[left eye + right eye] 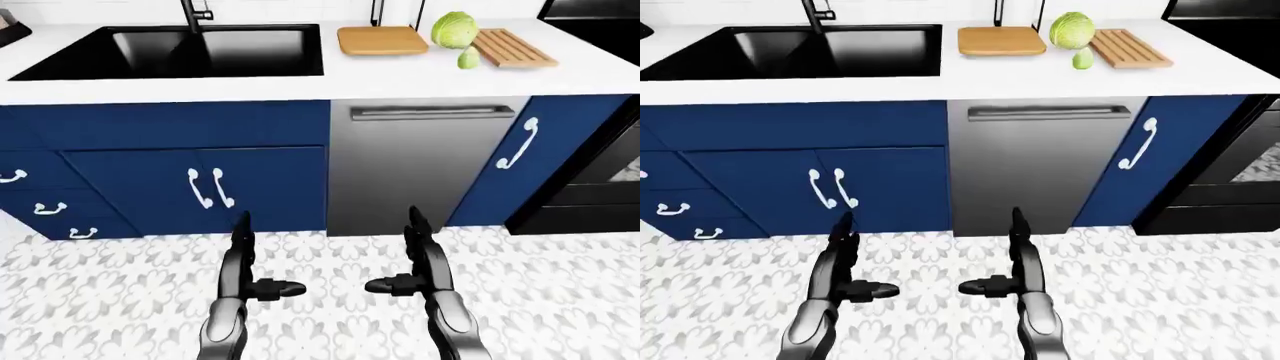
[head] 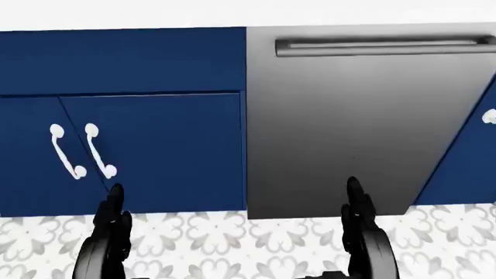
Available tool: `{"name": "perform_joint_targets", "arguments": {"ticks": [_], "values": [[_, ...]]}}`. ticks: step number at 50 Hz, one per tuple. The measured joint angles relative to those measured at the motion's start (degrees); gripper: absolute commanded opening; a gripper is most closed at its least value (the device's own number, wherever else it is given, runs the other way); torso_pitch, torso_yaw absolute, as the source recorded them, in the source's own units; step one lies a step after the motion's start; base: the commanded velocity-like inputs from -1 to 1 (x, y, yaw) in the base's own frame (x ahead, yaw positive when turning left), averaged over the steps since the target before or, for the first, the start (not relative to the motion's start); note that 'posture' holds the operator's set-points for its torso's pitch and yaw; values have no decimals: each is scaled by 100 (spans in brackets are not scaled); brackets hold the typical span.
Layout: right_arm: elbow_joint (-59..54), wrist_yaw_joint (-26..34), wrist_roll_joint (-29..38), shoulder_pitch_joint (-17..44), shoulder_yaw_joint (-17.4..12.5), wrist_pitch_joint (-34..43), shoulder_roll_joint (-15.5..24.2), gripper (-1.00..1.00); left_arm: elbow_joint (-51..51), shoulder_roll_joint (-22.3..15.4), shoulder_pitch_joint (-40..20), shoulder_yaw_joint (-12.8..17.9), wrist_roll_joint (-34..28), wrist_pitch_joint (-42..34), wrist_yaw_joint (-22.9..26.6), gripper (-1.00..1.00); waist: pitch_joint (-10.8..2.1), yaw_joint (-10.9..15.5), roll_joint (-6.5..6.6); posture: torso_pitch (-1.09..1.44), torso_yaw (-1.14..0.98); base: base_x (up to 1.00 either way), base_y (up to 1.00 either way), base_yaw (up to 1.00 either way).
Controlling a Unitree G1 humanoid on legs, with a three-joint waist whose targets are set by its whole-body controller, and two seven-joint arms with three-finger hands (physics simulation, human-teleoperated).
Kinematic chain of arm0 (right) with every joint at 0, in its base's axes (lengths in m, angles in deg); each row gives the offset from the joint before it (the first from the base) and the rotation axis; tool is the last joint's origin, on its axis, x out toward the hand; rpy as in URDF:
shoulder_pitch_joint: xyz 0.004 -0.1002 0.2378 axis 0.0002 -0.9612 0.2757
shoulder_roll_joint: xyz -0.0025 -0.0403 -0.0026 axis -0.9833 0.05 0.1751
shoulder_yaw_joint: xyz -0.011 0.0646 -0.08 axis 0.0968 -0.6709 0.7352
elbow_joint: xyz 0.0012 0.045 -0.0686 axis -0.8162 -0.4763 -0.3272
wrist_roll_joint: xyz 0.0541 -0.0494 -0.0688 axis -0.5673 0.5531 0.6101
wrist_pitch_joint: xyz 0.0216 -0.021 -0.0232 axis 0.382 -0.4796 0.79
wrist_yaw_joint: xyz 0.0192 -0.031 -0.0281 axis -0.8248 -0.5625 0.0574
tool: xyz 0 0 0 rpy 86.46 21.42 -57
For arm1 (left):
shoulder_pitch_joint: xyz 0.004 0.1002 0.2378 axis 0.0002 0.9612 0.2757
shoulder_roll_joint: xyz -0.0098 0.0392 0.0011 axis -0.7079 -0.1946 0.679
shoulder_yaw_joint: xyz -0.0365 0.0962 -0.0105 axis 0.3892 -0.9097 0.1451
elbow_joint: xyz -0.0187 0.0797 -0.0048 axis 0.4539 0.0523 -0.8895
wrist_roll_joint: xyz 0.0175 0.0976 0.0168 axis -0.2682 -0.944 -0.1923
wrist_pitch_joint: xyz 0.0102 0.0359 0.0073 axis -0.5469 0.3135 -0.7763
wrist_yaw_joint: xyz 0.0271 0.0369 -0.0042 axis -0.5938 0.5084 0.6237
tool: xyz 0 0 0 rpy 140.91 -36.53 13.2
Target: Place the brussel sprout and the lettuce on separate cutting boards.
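Observation:
On the white counter at the top of the left-eye view, a round green lettuce (image 1: 455, 29) rests between a smooth wooden cutting board (image 1: 381, 40) and a slatted wooden cutting board (image 1: 513, 47). A small pale green brussel sprout (image 1: 469, 58) lies just below the lettuce, beside the slatted board. My left hand (image 1: 252, 264) and right hand (image 1: 412, 261) hang low over the patterned floor, far below the counter. Both have fingers spread, thumbs pointing inward, holding nothing.
A black sink (image 1: 180, 49) with a faucet is set into the counter (image 1: 300, 82) at the left. Below are blue cabinets (image 1: 200, 180) and a steel dishwasher (image 1: 410, 165). A black oven (image 1: 600, 180) stands at the right.

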Motion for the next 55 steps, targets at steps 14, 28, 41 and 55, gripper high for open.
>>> {"name": "perform_joint_targets", "arguments": {"ticks": [14, 28, 41, 55], "values": [[813, -16, 76, 216, 57, 451, 3, 100, 1364, -112, -178, 158, 68, -835, 81, 100, -318, 49, -8, 0, 0, 0, 0, 0], [2173, 26, -113, 534, 7, 1510, 34, 100, 3158, -323, -784, 477, 89, -2392, 117, 100, -341, 157, 276, 0, 0, 0, -47, 0], [2269, 23, -101, 398, -88, 1634, 74, 100, 3116, -290, -765, 381, 134, -2648, 186, 100, -266, 10, -182, 0, 0, 0, -75, 0], [2394, 137, -152, 407, 72, 1729, 16, 100, 3211, -346, -760, 458, -57, -2691, 151, 100, -331, 189, 272, 0, 0, 0, -71, 0]]}}
